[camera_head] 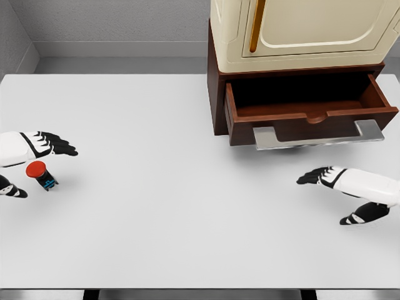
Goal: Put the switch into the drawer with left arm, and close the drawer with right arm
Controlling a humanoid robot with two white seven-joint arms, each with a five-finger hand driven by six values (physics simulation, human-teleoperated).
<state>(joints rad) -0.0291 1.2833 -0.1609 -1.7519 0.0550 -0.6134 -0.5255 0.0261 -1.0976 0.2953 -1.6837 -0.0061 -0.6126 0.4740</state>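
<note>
Apparently untouched, the switch (41,174) stands upright on the table (156,206) between the open fingers and thumb of the left hand (28,159). Small, rigid and light, it suits a pinch across its dark body below the red cap. The right hand (350,187) rests open below the open drawer (309,115).

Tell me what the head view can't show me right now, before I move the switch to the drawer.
- Left hand: palm and arm cut off by the picture's left edge; whether its fingers touch the switch cannot be told.
- Drawer: the inside is dark, its front wall hiding the floor.
- Cabinet: top cut off by the upper edge.
- Right hand: arm cut off by the right edge.
</note>
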